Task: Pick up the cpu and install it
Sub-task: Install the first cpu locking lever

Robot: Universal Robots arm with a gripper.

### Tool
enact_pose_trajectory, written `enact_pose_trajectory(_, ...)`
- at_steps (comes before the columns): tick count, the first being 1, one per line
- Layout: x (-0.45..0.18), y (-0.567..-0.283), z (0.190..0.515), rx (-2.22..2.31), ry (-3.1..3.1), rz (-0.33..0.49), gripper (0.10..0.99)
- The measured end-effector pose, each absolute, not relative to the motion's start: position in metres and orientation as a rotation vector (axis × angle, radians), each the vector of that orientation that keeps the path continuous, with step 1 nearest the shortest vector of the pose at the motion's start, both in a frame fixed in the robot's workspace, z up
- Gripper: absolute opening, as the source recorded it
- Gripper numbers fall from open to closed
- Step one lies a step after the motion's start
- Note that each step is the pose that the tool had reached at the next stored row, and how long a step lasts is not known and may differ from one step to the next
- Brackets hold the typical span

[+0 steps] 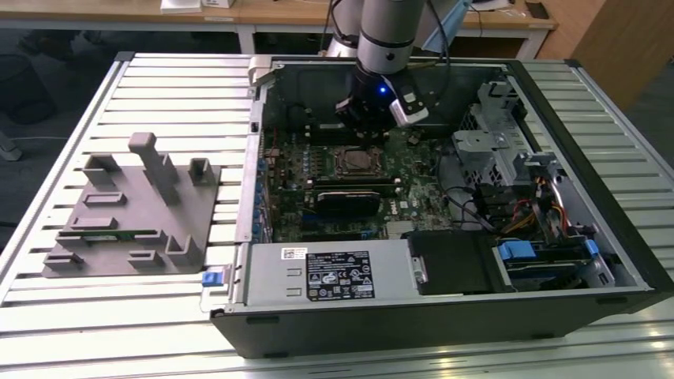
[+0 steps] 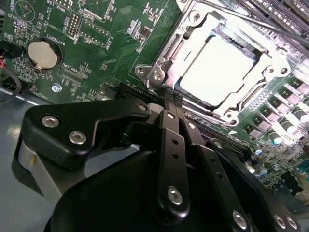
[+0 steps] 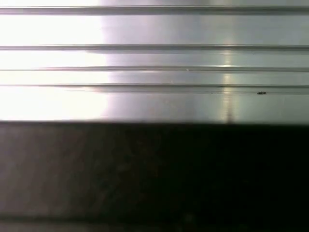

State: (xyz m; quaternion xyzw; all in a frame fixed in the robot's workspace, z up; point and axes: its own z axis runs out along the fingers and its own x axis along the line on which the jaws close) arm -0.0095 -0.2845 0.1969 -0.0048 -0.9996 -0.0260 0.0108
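An open computer case [image 1: 443, 237] is seen lying on a slatted metal counter [image 1: 169, 95], with the arm [image 1: 387, 31] lowered into its far half. The gripper [image 1: 364, 130] is held just above the motherboard [image 1: 411, 197], beside the far edge of the socket [image 1: 353, 162]. In the second wrist view, the jaws are drawn together with nothing between them, their tips [image 2: 166, 99] poised at the rim of the socket frame [image 2: 159, 72]. The cpu [image 2: 217, 67] is shown already seated inside that frame, its silvery-white top bright under the light. A round coin cell [image 2: 42, 53] is mounted on the green board, well apart from the socket. At the exterior view's left, a grey tray [image 1: 132, 213] with upright posts is set on the counter, well apart from the gripper.
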Motion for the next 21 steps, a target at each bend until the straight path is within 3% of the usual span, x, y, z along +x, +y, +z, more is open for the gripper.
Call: enact_pose_trajectory(21, -0.0096, -0.2905, 0.2079, -0.015, -3.119, -0.080, 0.106)
